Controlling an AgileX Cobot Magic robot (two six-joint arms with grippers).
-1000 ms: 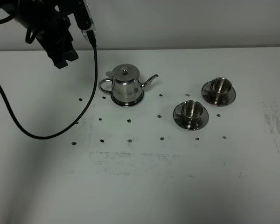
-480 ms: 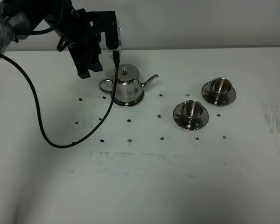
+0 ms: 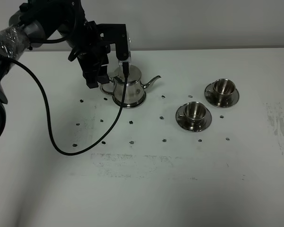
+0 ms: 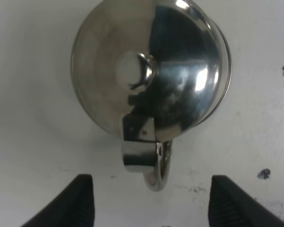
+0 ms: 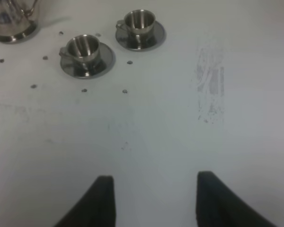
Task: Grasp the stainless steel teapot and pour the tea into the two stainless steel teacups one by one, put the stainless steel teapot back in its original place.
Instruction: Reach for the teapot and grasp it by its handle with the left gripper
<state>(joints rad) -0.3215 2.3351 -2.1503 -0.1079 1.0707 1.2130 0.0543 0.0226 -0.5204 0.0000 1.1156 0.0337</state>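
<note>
Approach-to-grasp step, with the black left claw (image 4: pixel 152 182) gaping wide and empty just beside the loop handle of the shiny rounded steel teapot (image 3: pixel 128 87), seated on its round steel saucer base (image 3: pixel 129 105) on the white bench (image 3: pixel 146 189); next, centring on that handle and closing.

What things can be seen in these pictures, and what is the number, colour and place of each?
teapot: one, shiny steel, on its base, left of the cups
base: one, steel, under the teapot
teacups: two, steel, right of the teapot
saucers: two, steel, one under each cup
dots: many, dark, scattered on the table
table: one, white
cable: one, black, looping over the table
left claw: one, black, open, above the teapot's handle
right claw: one, black, open, above the table
</note>
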